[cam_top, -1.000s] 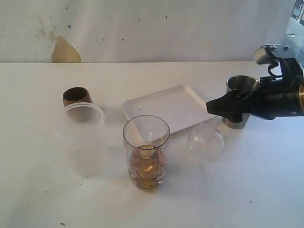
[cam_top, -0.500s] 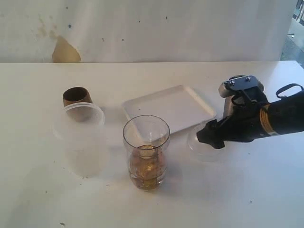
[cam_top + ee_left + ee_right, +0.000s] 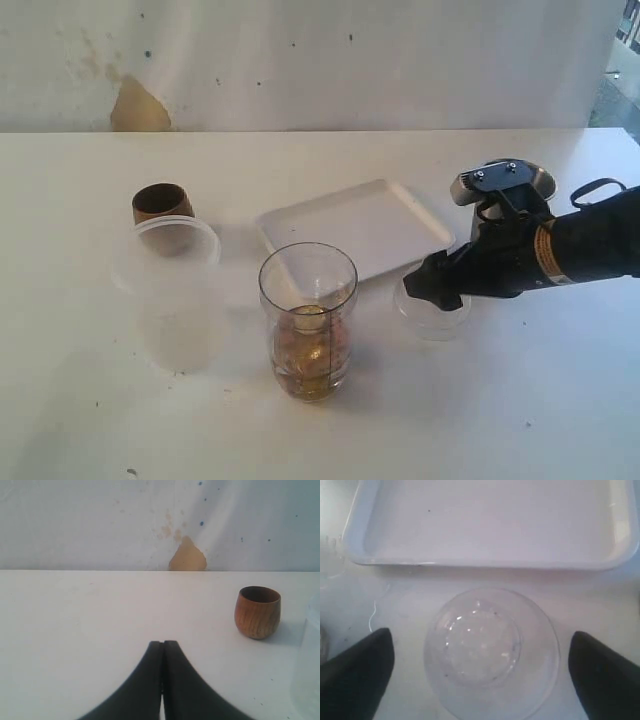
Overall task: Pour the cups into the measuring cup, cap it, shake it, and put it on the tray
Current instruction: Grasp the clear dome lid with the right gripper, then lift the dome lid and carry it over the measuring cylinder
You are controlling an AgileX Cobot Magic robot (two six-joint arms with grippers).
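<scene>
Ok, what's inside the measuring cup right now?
The measuring cup holds golden-brown contents in its lower part; the upper part is empty and uncapped. Its wall blurs them, so what they are cannot be told.

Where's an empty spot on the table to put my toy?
Bare table: along the wall behind the tray and wooden cup, and the front right beyond the measuring cup. Crowded around the lid at the right gripper.
</scene>
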